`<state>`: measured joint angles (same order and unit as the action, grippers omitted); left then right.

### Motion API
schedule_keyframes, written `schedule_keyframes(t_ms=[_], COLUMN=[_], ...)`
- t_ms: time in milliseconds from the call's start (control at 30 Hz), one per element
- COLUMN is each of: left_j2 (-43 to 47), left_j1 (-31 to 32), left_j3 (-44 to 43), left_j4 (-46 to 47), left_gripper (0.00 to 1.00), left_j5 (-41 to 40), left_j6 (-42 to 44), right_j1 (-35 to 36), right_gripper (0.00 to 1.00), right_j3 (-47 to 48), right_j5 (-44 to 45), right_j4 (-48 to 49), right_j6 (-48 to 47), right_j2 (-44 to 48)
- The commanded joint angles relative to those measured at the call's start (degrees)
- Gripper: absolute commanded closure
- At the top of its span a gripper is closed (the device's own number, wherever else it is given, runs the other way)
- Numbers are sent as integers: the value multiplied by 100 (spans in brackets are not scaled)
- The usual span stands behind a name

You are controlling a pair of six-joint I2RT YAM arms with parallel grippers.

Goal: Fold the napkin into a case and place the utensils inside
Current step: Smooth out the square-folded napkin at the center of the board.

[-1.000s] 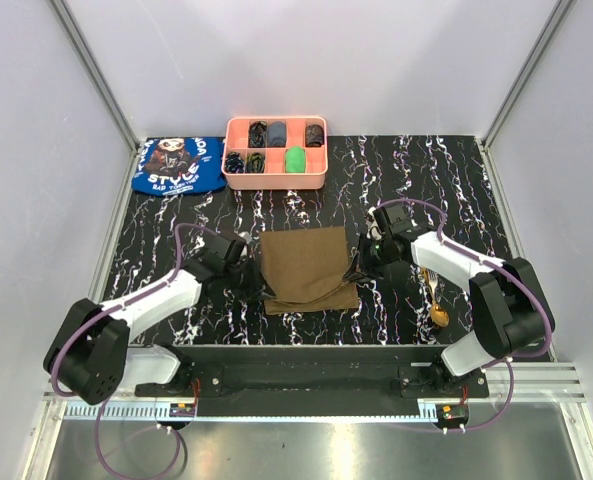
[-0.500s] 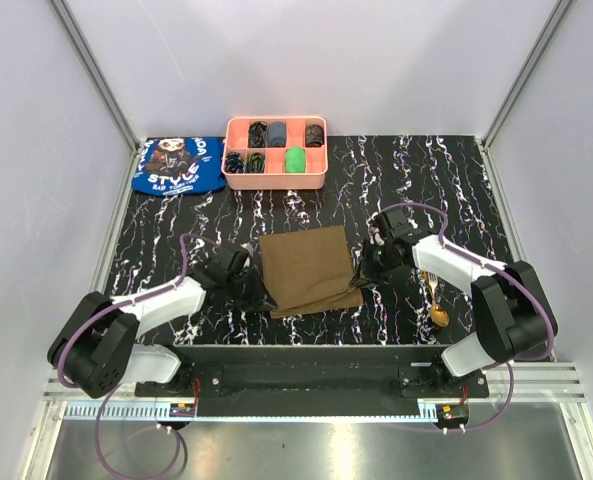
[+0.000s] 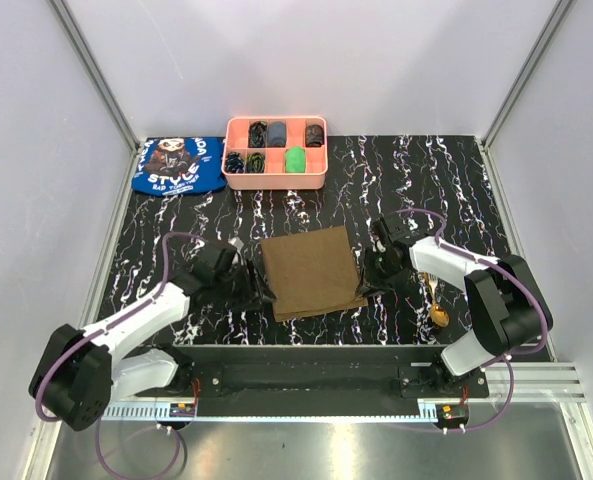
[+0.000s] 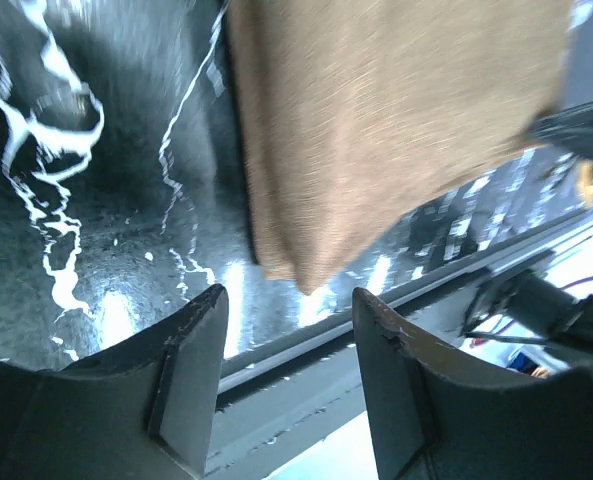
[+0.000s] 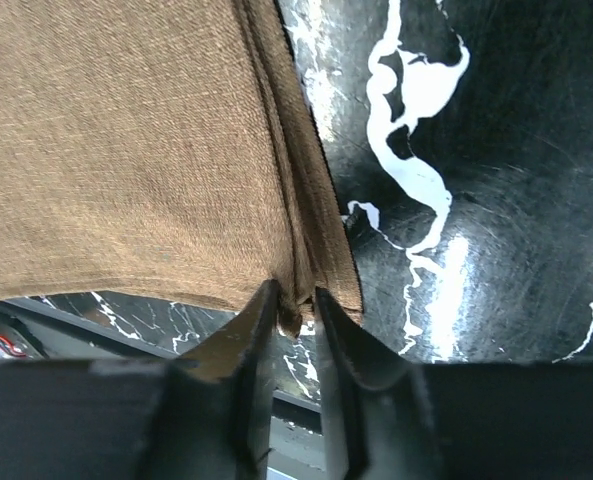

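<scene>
A robotics lab booth (white panels, aluminium posts) around a marbled table.

Blue cloth, well beyond the left gripper jaws and off to their left: white lettering, "STYLE" legible. Smaller line beneath unreadable.

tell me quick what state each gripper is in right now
left gripper: open, holding nothing; the napkin lies just past its fingers.
right gripper: nearly closed around a napkin corner; whether it grips cannot be told.
</scene>
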<state>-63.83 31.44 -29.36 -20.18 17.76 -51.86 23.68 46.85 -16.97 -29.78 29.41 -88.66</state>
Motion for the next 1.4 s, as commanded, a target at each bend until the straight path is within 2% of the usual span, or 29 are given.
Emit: schedule_keyframes(t_ms=[0,67,133,200,267,400,567,767,900,1033,1133,1367], left_j2=[135,-137,-566,-805,-1017,-1236,-1342,-1509,-1369,-974,-754,-1288], left_j1=[-252,-253,-235,-104,19,161,178,239,231,231,231,538], left_j3=[-631,-789,-869,-992,-975,-756,-158,159,10,-411,-579,-53], left_j4=[-250,75,495,603,849,1130,1359,1482,1360,1009,893,1604], left_gripper=[45,48,53,58,59,60,61,62,60,57,57,64], left_j5=[-19,174,613,702,738,650,484,509,650,580,518,588], left_j6=[264,211,150,114,36,-35,-70,35,79,70,-8,-299], right_j1=[14,14,14,14,14,14,14,22,22,22,22,5], right_gripper=[71,68,69,71,77,85,88,86,79,76,76,79], right_j3=[-53,-62,-44,-79,-132,-352,-414,86,377,264,-26,-545], right_j5=[229,247,203,185,168,19,177,257,-51,-631,-667,-290], right_j4=[-221,-256,-309,-309,-257,-72,-133,-458,-354,295,525,578], right_j6=[-128,-128,-119,-93,-84,38,170,206,302,478,540,732], right_j2=[253,323,349,385,350,314,376,823,1044,632,350,428])
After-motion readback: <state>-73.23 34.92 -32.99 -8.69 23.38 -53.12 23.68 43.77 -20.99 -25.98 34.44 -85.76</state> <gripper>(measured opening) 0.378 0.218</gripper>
